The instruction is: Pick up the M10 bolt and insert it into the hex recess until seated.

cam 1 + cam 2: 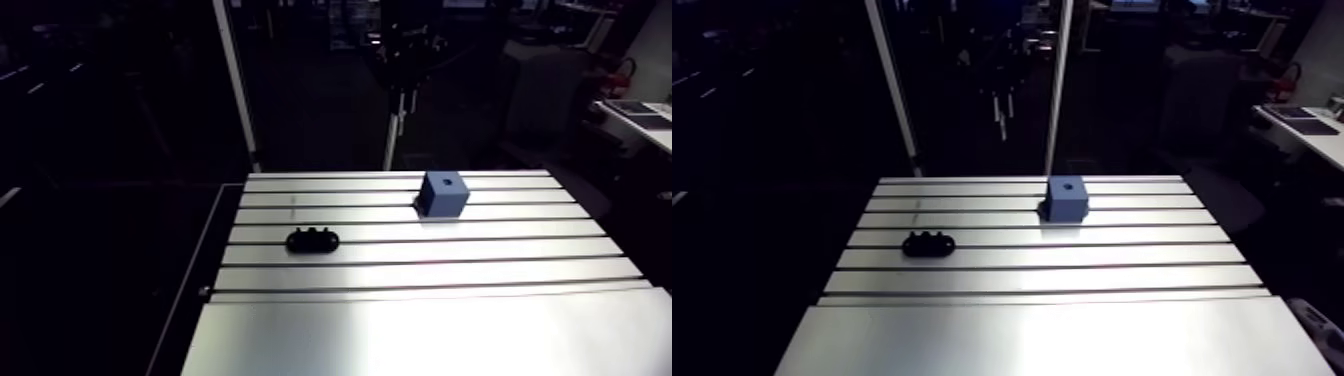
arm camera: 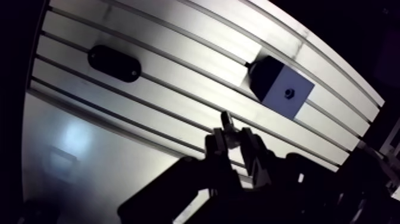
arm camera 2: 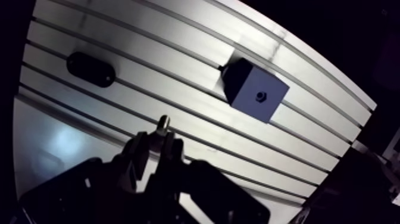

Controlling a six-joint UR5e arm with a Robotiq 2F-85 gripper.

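- My dark two-fingered claw [image 2: 234,140] pinches the small grey metal bolt [image 2: 227,121], whose tip pokes past my fingertips.
- The blue cube block [image 2: 275,83] with the hex recess [image 2: 289,93] sits ahead on the slotted aluminium table [image 2: 166,71].
- A black oval holder [image 2: 114,63] lies well apart from the block.

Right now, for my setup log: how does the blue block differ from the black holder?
The blue block is a tall cube; the black holder is low and oblong. The block has one dark recess on top; the holder shows small bumps along its top. The block sits nearer the table's far edge than the holder. Both rest on the slotted table, apart.
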